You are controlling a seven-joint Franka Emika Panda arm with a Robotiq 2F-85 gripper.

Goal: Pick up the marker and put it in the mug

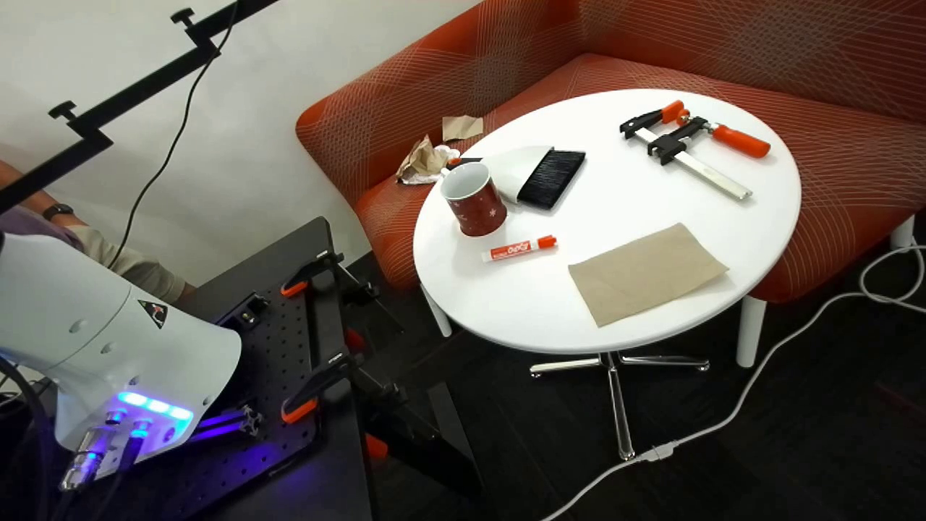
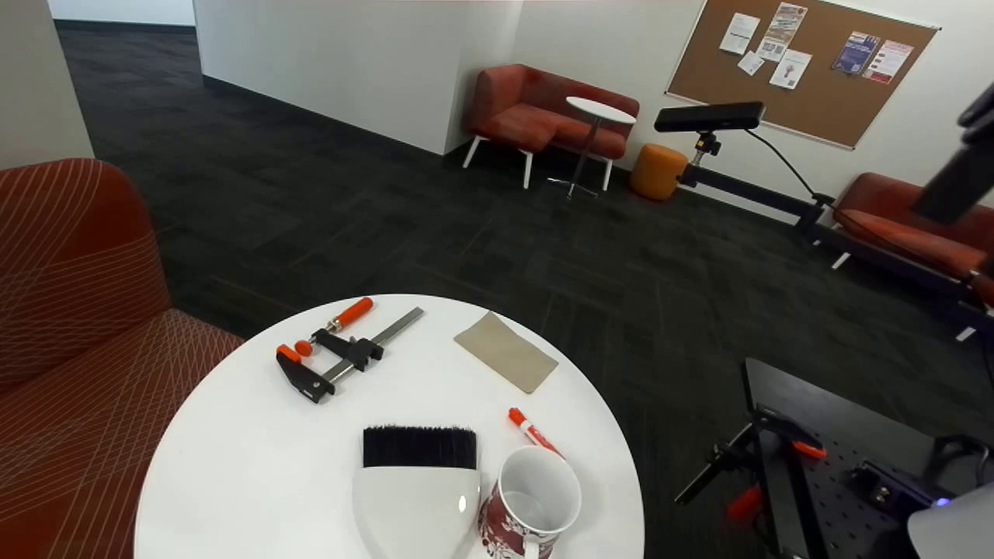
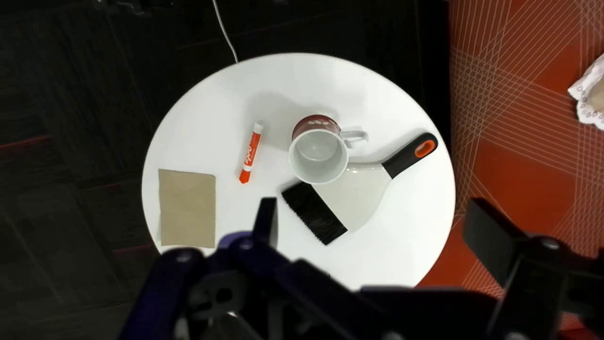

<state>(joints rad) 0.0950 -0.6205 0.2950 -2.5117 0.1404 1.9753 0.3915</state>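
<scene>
The marker is red with a white end and lies on the round white table, in both exterior views (image 1: 519, 249) (image 2: 532, 429) and the wrist view (image 3: 251, 153). The mug is dark red with a white inside and a handle. It stands upright near the marker, apart from it, in both exterior views (image 1: 481, 208) (image 2: 537, 489) and the wrist view (image 3: 317, 158). The mug looks empty. My gripper (image 3: 373, 208) is open, its fingers wide apart with nothing between them, high above the table. A blurred dark part at the right edge of an exterior view may be the gripper.
A white brush (image 1: 515, 170) with black bristles (image 3: 314, 212) lies close beside the mug. Brown paper (image 1: 647, 275) lies near the marker's red end. A black and orange clamp (image 1: 676, 148) lies at the table's far side. A red sofa (image 1: 434, 101) borders the white table (image 1: 492, 311).
</scene>
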